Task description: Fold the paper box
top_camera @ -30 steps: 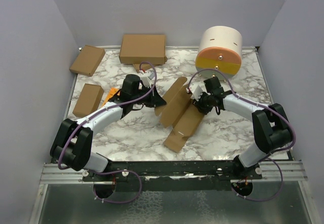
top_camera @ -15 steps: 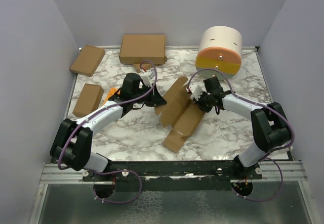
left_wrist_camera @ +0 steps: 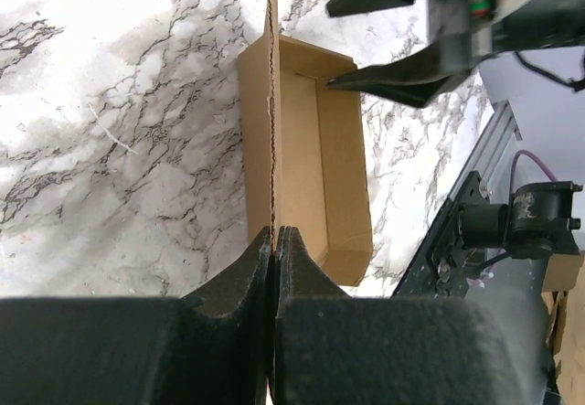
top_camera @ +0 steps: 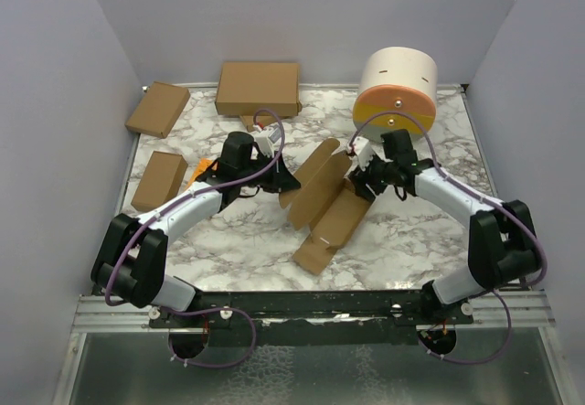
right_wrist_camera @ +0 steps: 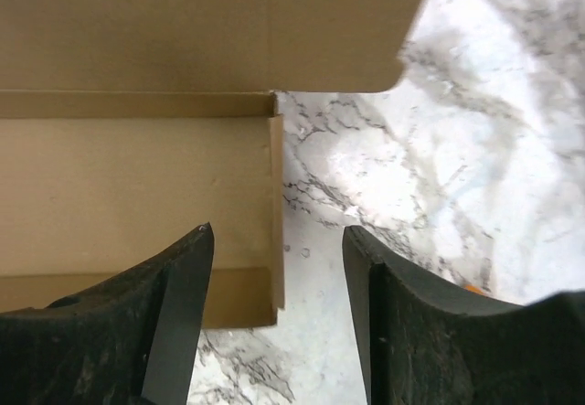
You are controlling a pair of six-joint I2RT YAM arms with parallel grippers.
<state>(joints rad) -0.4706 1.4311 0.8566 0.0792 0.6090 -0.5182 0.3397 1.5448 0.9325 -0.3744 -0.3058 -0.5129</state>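
Left tool [left_wrist_camera: 275, 233] pinches the upright paper box [left_wrist_camera: 322, 140] wall.

Marble table [top_camera: 247, 231] carries the paper box [top_camera: 329, 218], brown cartons [top_camera: 258, 88], a round tub [top_camera: 398, 90]

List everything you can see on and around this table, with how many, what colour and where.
paper box: one, brown, half folded, table centre
large carton: one, brown, back, left of centre
small cartons: two, brown, left side
cylinder container: one, cream with orange band, back right
orange item: one, orange, left of centre, partly hidden by the left arm
table: one, white and grey marble
left gripper: one, black, shut on the paper box's upright flap
right gripper: one, black, open at the paper box's right edge
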